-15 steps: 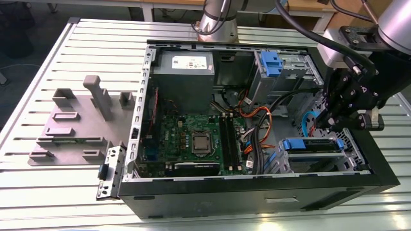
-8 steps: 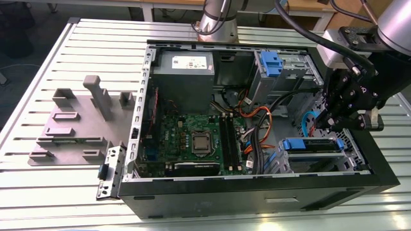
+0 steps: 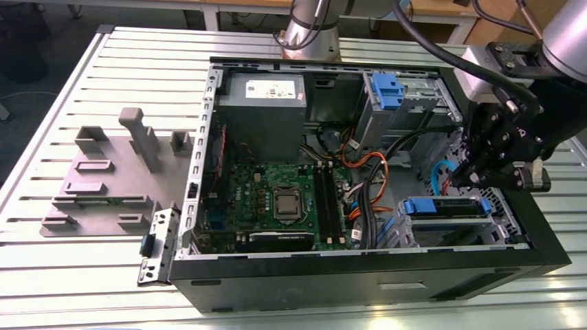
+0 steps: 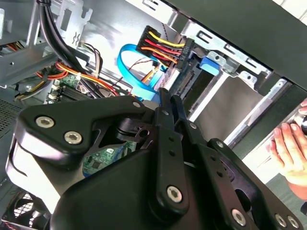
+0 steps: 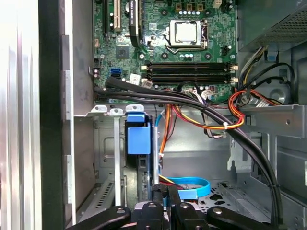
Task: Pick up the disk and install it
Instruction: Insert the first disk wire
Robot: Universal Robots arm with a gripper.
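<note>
Your claw [image 3: 463,177] hangs with its two fingers [image 4: 164,120] drawn together and nothing visible between them. It is inside the open computer case [image 3: 541,234], close to the wall on the exterior view's right. Just below the tips lies the one disk [image 3: 447,208], on edge in the lower drive cage [image 3: 449,230] at that corner, its blue carrier tab [image 5: 139,134] facing into the case. You have two blue plastic parts to tell apart: the disk's carrier and a bracket [image 3: 385,89] in the upper cage, well apart. One blue flat cable [image 5: 192,187] loops near the fingertips, and a bundle of black cables [image 5: 201,108] crosses the gap between cage and motherboard [image 3: 275,199], so free room there is tight. The motherboard carries one processor socket [image 5: 186,32] and four memory slots [image 5: 189,72]. One grey power supply [image 3: 261,110] sits in the corner nearest the arm's base [image 3: 307,31]. Outside, one grey fixture plate [image 3: 101,185] rests on the slatted table [image 3: 55,289], and one person's hand [image 4: 290,143] is near the case's outer wall.
</note>
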